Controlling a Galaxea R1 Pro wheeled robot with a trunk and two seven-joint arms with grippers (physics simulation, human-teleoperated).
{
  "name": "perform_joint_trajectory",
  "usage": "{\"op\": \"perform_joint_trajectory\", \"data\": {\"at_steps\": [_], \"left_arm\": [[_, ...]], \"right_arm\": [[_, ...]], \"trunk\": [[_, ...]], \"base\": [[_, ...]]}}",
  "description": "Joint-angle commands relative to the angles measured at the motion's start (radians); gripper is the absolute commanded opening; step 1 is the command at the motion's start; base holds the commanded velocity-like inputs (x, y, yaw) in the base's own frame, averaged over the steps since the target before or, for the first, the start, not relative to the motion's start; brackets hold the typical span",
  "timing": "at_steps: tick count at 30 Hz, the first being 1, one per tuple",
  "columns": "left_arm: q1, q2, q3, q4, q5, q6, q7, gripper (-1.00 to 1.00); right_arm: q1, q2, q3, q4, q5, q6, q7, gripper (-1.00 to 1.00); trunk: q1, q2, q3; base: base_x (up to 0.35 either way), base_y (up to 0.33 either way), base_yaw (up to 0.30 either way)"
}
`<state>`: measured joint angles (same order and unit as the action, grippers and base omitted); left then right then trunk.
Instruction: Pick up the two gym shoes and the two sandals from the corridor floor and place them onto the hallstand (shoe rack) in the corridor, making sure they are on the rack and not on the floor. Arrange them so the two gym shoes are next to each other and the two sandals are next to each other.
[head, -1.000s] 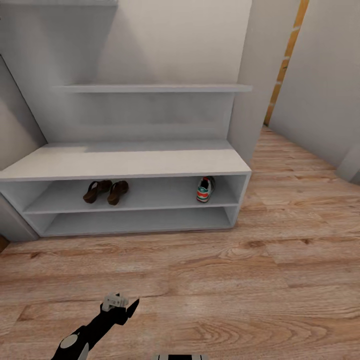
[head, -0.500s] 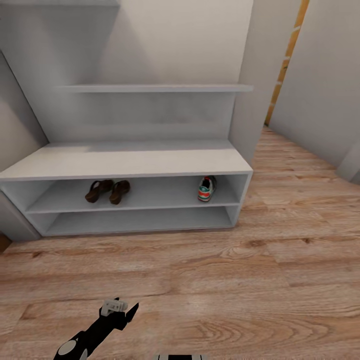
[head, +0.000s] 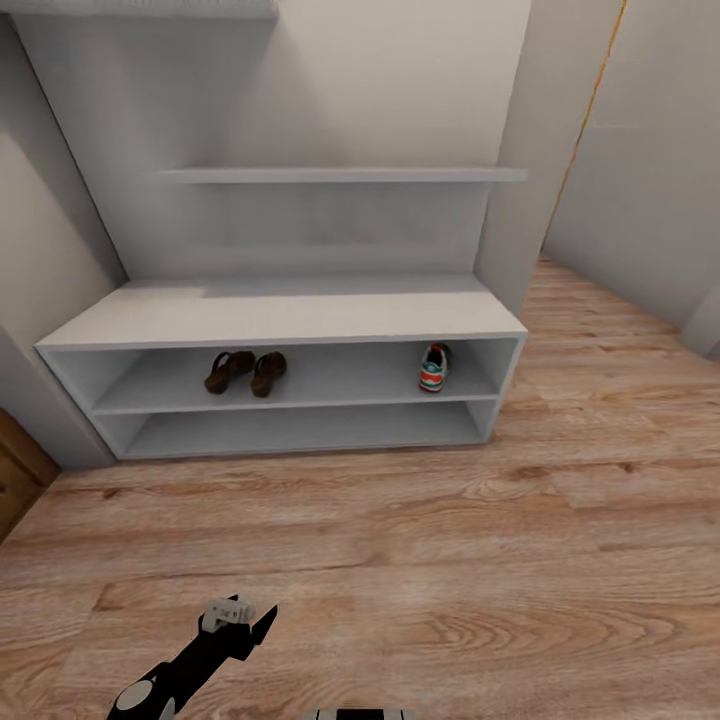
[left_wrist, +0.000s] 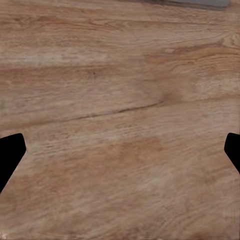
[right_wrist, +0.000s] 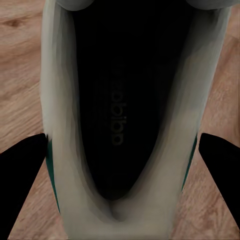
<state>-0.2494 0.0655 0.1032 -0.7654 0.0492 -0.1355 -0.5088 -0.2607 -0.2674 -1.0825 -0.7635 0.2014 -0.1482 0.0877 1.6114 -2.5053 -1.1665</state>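
Observation:
The hallstand (head: 300, 312) stands against the wall ahead, low and pale grey. In its upper compartment the two sandals (head: 229, 371) (head: 268, 373) lie side by side at the left. One gym shoe (head: 433, 368) sits at the right end, heel outward. The other gym shoe (right_wrist: 120, 100) shows close up in the right wrist view, its dark insole facing the camera, above the corridor floor (head: 450, 560). My right gripper (right_wrist: 120, 165) is shut on it, one finger on each side. My left gripper (head: 248, 612) hangs open over bare planks, fingers (left_wrist: 10, 155) wide apart.
Two staggered wall shelves (head: 340, 175) hang above the unit. A brown wooden piece (head: 15, 470) stands at the far left beside it. A wall corner (head: 520, 200) rises right of the rack, and the corridor runs on past it. Open floor lies between me and the rack.
The whole picture has shifted, so the camera moved: the rack now sits further right and a little smaller. The left arm holds the same pose.

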Motion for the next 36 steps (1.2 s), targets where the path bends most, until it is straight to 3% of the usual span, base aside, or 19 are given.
{"op": "perform_joint_trajectory", "data": {"at_steps": [1, 16, 21, 27, 34, 36], "left_arm": [[-0.001, 0.000, 0.002, 0.002, 0.005, -0.001, -0.006, 1.00], [-0.001, 0.000, 0.024, 0.000, 0.007, 0.001, -0.007, 1.00], [-0.001, 0.000, 0.028, 0.000, 0.008, 0.001, -0.013, 1.00], [-0.001, 0.000, 0.028, -0.001, 0.008, -0.001, -0.015, 1.00], [-0.001, 0.001, 0.027, -0.009, 0.008, -0.002, -0.048, 1.00], [-0.001, 0.002, 0.028, -0.010, 0.008, -0.002, -0.087, 1.00]], "right_arm": [[-0.002, 0.000, -0.007, 0.000, 0.009, -0.004, 0.007, -1.00], [-0.002, 0.008, -0.007, 0.000, 0.009, -0.004, 0.007, -1.00], [-0.002, 0.010, -0.007, 0.000, 0.009, -0.004, 0.006, -1.00], [-0.002, 0.011, -0.006, -0.001, 0.008, -0.003, 0.007, -1.00], [-0.002, 0.048, 0.000, 0.010, 0.010, -0.001, 0.010, -1.00], [-0.002, 0.072, 0.039, 0.019, 0.016, 0.000, 0.011, -1.00]], "trunk": [[-0.001, 0.000, -0.001], [-0.001, 0.000, -0.001], [-0.001, 0.000, -0.001], [-0.001, 0.000, -0.001], [-0.001, 0.000, -0.001], [-0.001, 0.000, -0.001]], "base": [[-0.186, 0.278, 0.000], [-0.070, 0.299, 0.004], [-0.002, 0.321, 0.182], [0.000, 0.071, 0.068], [0.000, 0.004, 0.004], [0.000, 0.000, 0.000]]}}
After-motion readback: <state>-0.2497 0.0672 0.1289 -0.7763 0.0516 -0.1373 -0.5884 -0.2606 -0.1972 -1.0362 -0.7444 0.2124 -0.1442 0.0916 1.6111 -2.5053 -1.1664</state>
